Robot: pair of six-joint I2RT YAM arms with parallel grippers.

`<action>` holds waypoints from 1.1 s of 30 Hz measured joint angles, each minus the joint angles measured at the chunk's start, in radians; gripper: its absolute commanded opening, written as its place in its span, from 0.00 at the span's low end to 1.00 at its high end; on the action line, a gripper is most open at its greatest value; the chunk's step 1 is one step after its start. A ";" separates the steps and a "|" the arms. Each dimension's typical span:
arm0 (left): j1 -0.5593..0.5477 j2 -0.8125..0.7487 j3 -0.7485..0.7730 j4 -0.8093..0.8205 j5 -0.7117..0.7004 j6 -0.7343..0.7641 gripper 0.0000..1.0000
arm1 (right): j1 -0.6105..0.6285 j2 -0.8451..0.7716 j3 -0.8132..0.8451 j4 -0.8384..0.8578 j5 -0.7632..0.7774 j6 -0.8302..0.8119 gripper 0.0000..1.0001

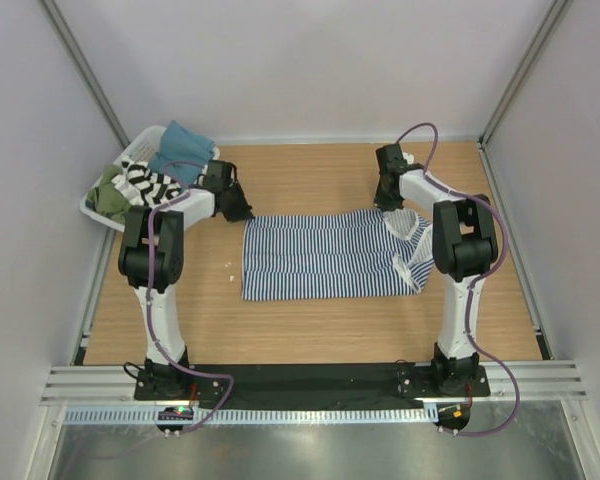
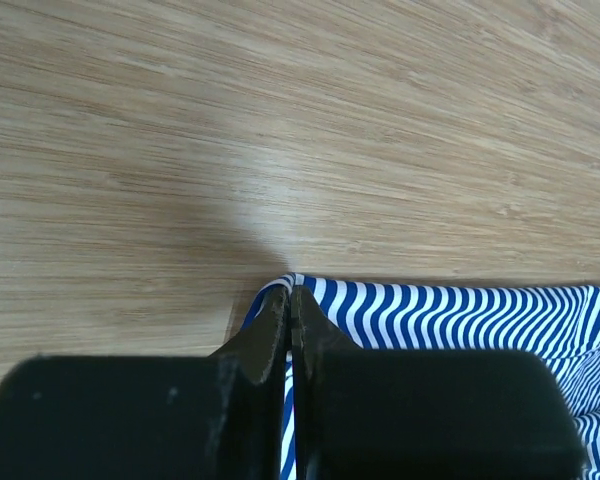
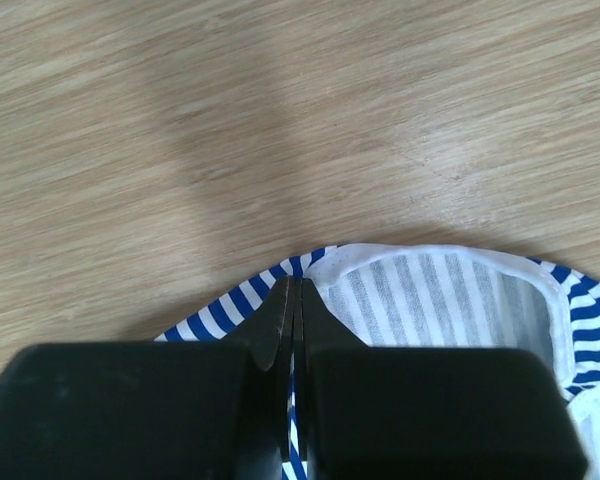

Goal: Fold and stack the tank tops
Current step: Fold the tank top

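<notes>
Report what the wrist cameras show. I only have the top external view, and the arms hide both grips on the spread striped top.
Observer: In the left wrist view, the left gripper is shut on an edge of the navy-and-white tank top, with cloth pinched between its fingertips.
Operator: Now give me the right one.
Observer: In the right wrist view, the right gripper is shut on the top's striped edge, just beside a white-trimmed opening that gapes and shows the paler inner face of the cloth.
</notes>
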 measured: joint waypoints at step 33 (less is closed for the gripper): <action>-0.014 -0.599 -0.584 0.314 0.041 0.025 0.01 | -0.002 -0.619 -0.585 0.170 -0.067 0.069 0.01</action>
